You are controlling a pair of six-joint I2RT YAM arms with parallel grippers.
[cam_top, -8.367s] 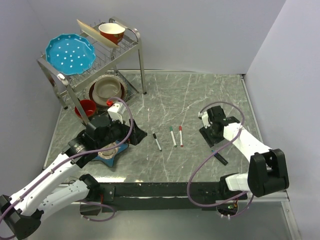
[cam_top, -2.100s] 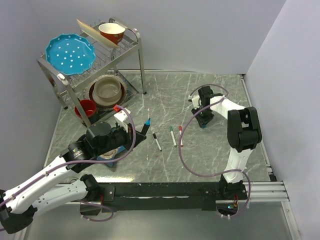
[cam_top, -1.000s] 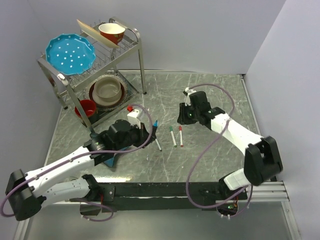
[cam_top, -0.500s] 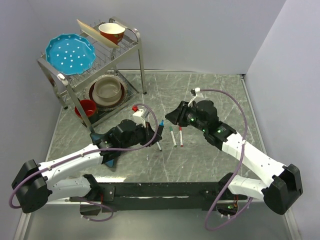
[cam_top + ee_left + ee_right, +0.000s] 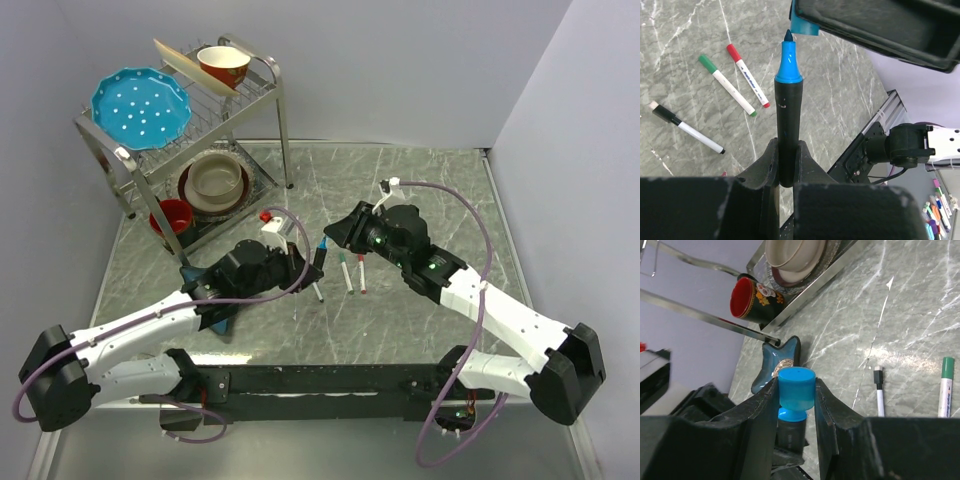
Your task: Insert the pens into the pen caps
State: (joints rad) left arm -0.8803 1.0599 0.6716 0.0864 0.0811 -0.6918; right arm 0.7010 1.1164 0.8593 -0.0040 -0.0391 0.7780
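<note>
Your left fingers (image 5: pixel 767 170) are clamped on the blue pen (image 5: pixel 788 100), the right fingers (image 5: pixel 757 415) on the blue cap (image 5: pixel 796 387), both above the tabletop (image 5: pixel 420 180). The tip is near the cap; now line them up and push.

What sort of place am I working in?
Probably a robot test cell staged like a kitchen: plain grey walls enclose a marble-look table, with a metal dish rack holding a blue plate.
</note>
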